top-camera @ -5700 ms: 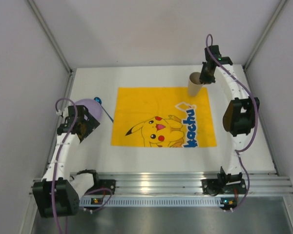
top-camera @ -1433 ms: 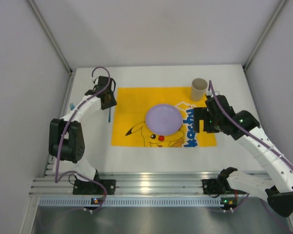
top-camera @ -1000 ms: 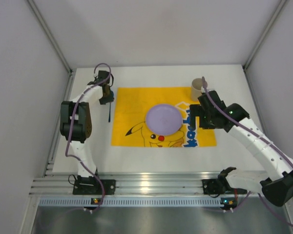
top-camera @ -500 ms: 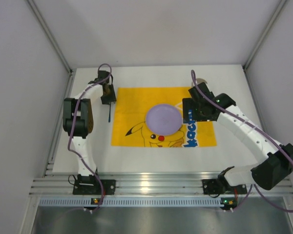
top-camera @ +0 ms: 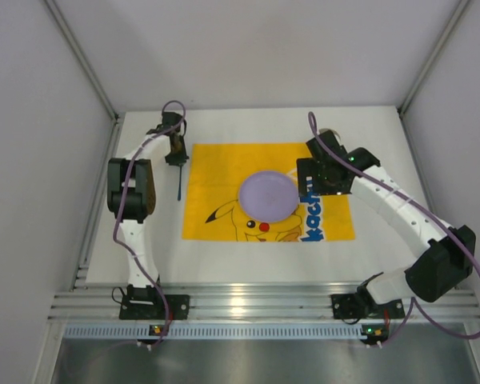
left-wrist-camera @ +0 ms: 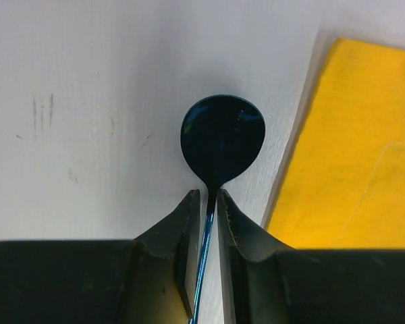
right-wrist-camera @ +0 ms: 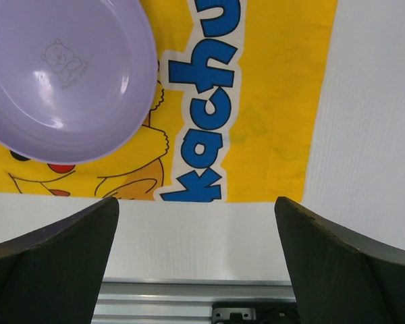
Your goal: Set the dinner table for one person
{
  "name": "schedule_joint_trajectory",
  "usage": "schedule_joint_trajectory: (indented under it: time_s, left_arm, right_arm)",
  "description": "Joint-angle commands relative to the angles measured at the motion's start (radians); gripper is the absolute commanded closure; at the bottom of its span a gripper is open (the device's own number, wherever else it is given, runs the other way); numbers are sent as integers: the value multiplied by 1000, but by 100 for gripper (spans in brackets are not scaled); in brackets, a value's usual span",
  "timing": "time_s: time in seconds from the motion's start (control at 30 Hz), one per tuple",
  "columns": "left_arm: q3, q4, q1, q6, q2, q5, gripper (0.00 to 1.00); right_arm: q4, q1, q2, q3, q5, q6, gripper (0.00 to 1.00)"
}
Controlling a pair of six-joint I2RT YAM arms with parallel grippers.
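Note:
On the white dinner table (top-camera: 400, 232), a dark blue spoon (left-wrist-camera: 223, 138) lies just left of the yellow Pikachu cloth (top-camera: 224, 172). My left gripper (left-wrist-camera: 208, 194) is down over it, fingers pressed to either side of the thin handle right behind the bowl. Seen from the top, the left gripper (top-camera: 175, 154) is at the cloth's far left corner and the spoon handle (top-camera: 179, 186) trails toward me. A lilac plate (top-camera: 268, 194) rests in the middle of the cloth. My right gripper (top-camera: 316, 178) hovers wide open over the cloth's right part, holding nothing.
The right wrist view looks down on the plate (right-wrist-camera: 61, 74), the blue lettering (right-wrist-camera: 202, 128) and the silver rail (right-wrist-camera: 189, 297) at the near edge. The right arm covers most of a tan cup (top-camera: 330, 133) at the far right. Grey walls close in both sides.
The left jaws narrowed onto the spoon handle. The right arm swung left and away from me, stopping beside the plate. Several seconds ago the plate was in the left gripper, off the cloth.

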Motion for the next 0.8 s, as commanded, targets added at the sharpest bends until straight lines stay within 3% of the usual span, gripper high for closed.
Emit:
schedule_joint_trajectory:
  time_s: [0.0,0.13,0.2,0.4,0.77]
  left_arm:
    - [-19,-72,6,54,99,-90,80]
    - [-32,-84,2,71,113,-132,87]
    - [-32,-93,3,64,119,-132,99]
    - [-19,-132,-1,32,88,-104,100]
    - [112,-267,-61,-34,-108,-132,100]
  right_arm:
    - [32,-31,6,54,-10,-26,0]
    - [43,-57,9,50,-33,-38,0]
    - [46,-65,11,51,-41,-47,0]
    - [63,-74,-5,39,-54,-61,0]
    - [149,-74,-25,73,-154,-90,0]
